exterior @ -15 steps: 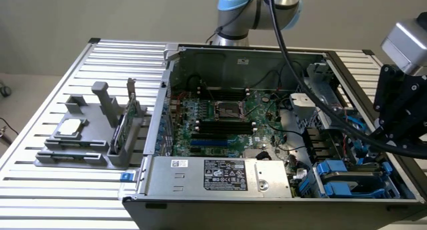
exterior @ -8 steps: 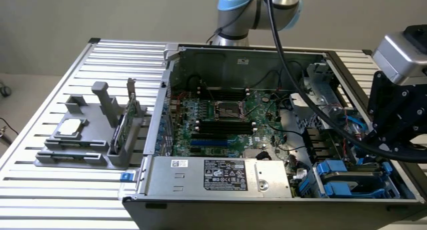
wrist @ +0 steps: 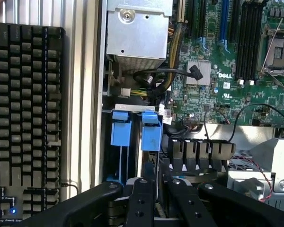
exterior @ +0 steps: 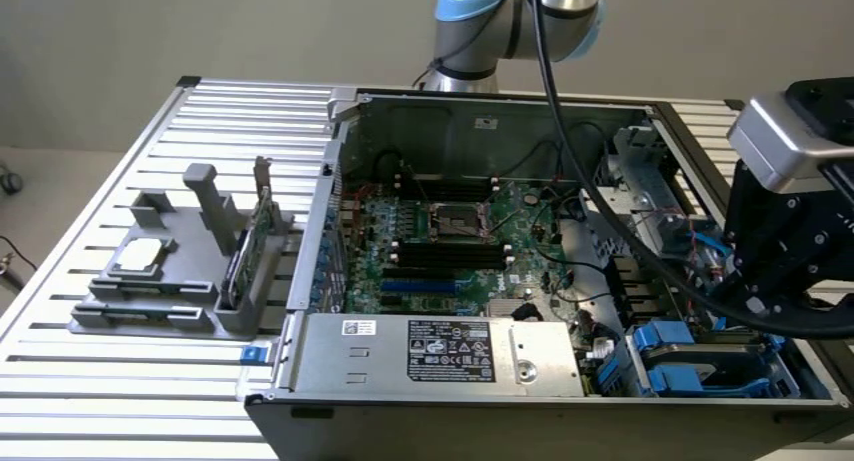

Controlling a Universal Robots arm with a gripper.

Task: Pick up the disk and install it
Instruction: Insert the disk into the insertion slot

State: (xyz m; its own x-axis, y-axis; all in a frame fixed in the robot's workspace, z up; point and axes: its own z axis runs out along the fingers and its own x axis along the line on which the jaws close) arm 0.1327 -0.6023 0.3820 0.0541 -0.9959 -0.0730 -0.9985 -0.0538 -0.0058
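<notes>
At the exterior view's left, a grey rack on the slatted worktop holds a small square chip and upright cards. Just beside it, the open computer case holds the circuit board, with the boxy power supply along its near wall. At the exterior view's right, the drive bay in the case's corner holds blue carriers; there the gripper is clamped on the disk, which stands edge-on just beside another blue carrier, cables crowding close and a keyboard lying outside the case wall.
</notes>
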